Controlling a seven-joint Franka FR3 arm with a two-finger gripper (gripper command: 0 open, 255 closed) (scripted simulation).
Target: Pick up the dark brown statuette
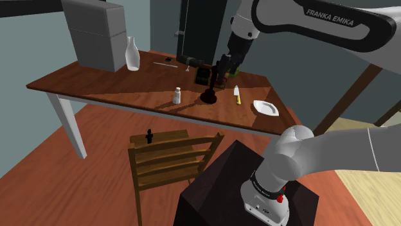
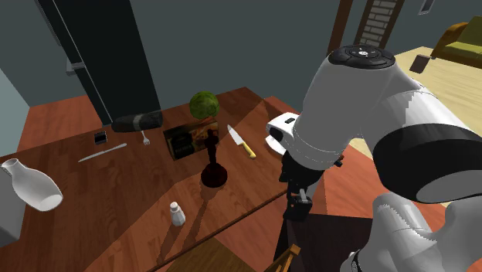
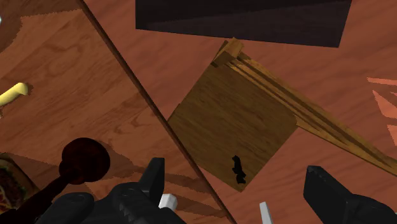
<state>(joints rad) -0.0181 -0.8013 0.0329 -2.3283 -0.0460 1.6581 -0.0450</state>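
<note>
A small dark statuette (image 1: 150,135) stands upright on the wooden chair seat (image 1: 168,140) in front of the table; it looks almost black. In the wrist view this statuette (image 3: 238,170) lies far below, between my open gripper (image 3: 235,184) fingers, which do not touch it. My gripper (image 1: 223,69) hangs high over the table's near half, holding nothing. Just below it on the table stands a dark brown piece (image 1: 209,96) with a round base and thin neck, which also appears in the second exterior view (image 2: 213,166) and beside my fingers (image 3: 84,159).
On the wooden table (image 1: 96,80) are a white bottle (image 1: 132,54), a small white shaker (image 1: 177,96), a yellow-handled knife (image 1: 237,95), a white plate (image 1: 265,108), a green ball (image 2: 204,104) and a grey box (image 1: 96,32). The chair's backrest (image 1: 173,164) faces my stand.
</note>
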